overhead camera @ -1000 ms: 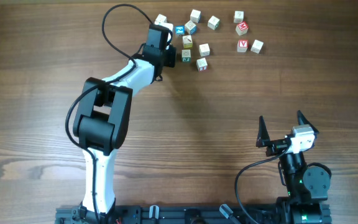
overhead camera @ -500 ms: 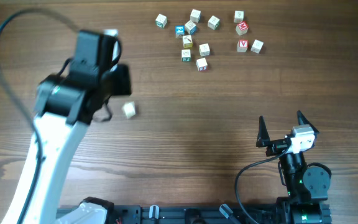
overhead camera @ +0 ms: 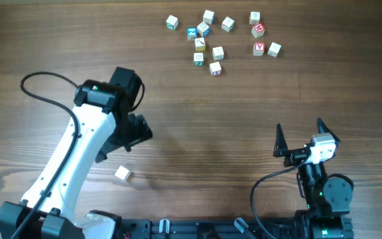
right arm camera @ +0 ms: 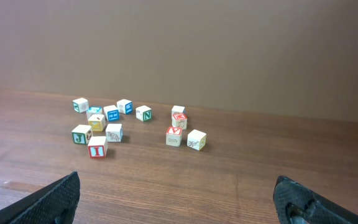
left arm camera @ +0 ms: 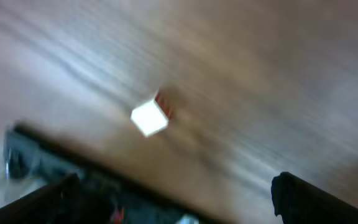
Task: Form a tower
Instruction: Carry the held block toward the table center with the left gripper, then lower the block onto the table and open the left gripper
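No tower is in view; every cube I see lies singly. One whitish cube with a red-edged face rests alone on the wood at the front left, and it shows blurred in the left wrist view. My left gripper hovers just behind and above it, jaws wide apart and empty. Several more printed cubes lie scattered at the far edge, also seen in the right wrist view. My right gripper stands open and empty at the front right.
The wooden table carries nothing else. A black cable loops off the left arm. The arms' black base rail runs along the front edge.
My left arm swung from the cube cluster to the front left. Its jaws opened and the cube it carried now lies on the table. The right arm stayed still.
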Action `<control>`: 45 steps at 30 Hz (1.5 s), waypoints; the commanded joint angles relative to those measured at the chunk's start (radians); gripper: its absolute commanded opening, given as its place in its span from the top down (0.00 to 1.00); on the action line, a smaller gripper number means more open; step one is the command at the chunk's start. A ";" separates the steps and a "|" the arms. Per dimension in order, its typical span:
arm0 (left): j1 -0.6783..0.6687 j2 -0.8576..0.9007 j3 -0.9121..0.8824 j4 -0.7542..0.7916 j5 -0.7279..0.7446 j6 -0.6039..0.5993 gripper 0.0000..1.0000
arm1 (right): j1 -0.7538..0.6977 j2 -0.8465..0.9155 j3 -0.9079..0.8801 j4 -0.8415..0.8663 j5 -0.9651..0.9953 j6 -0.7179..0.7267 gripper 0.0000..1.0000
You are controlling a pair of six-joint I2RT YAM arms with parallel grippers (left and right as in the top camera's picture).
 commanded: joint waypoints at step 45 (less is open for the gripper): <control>0.167 -0.018 -0.458 0.863 0.050 0.486 0.59 | 0.004 -0.007 -0.001 0.005 -0.001 0.008 0.00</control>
